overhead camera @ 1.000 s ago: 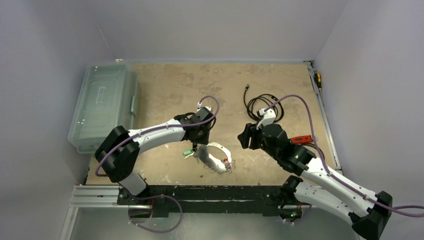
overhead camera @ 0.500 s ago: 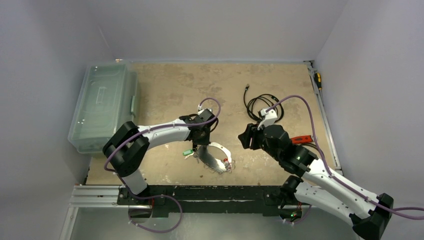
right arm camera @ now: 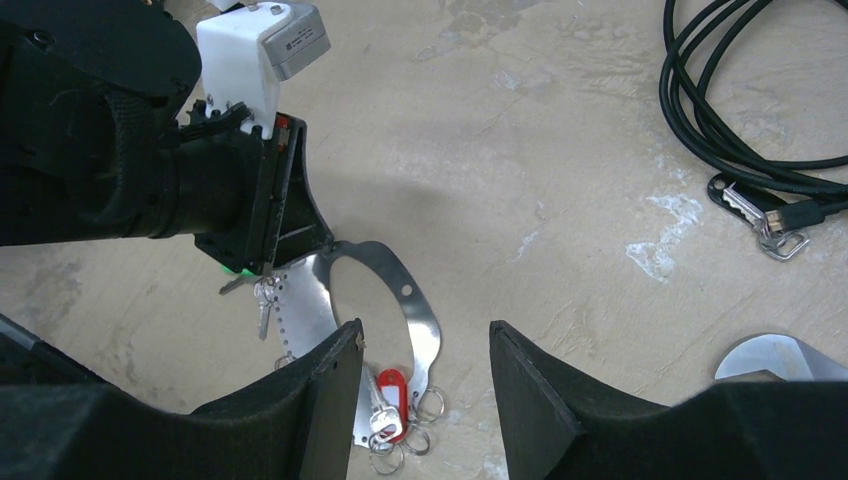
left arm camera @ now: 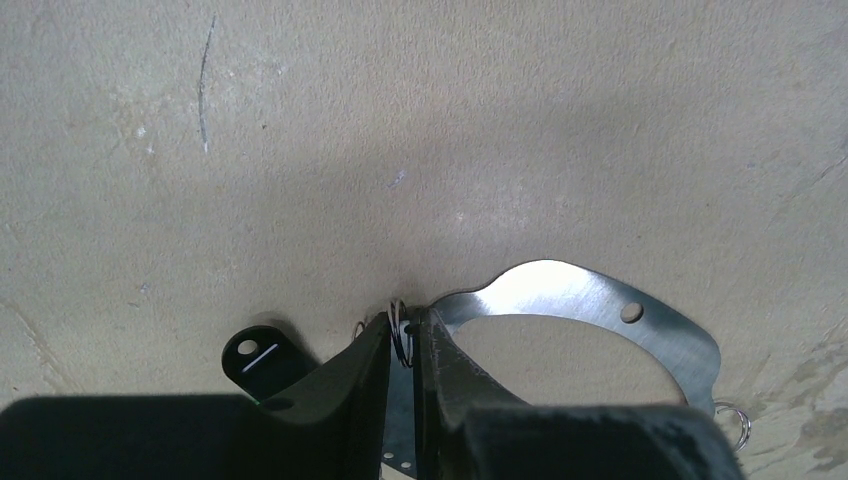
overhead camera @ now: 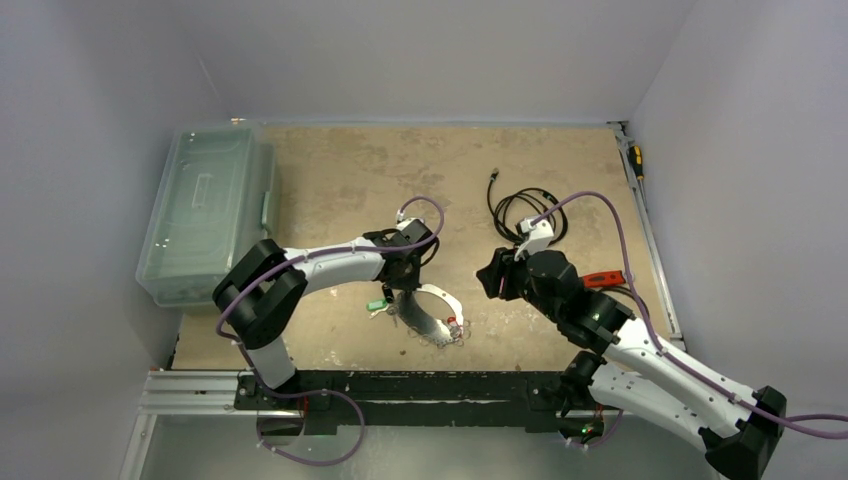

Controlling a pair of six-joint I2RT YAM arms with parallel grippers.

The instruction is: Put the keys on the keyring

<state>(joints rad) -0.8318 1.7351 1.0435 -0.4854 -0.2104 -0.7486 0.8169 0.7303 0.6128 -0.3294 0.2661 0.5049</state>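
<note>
A clear lidded box (overhead camera: 205, 205) sits at the desk's (overhead camera: 330, 170) left edge. Right of it, the left gripper (left arm camera: 402, 335) has its jaws pinched narrow on the rim of the keyring (left arm camera: 580, 297), which lies flat near the middle of the near edge w/ the keys (right arm camera: 389, 387) (red, green & black heads) at its rim. Further right the right gripper (right arm camera: 425, 332) hangs over the desk, jaws apart, nothing btwn them, w/ a black cable (right arm camera: 720, 110) coiled beyond.

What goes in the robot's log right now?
left fingers: pinched on large silver oval keyring end | right fingers: open, hovering | red-headed key: lying by keyring
</note>
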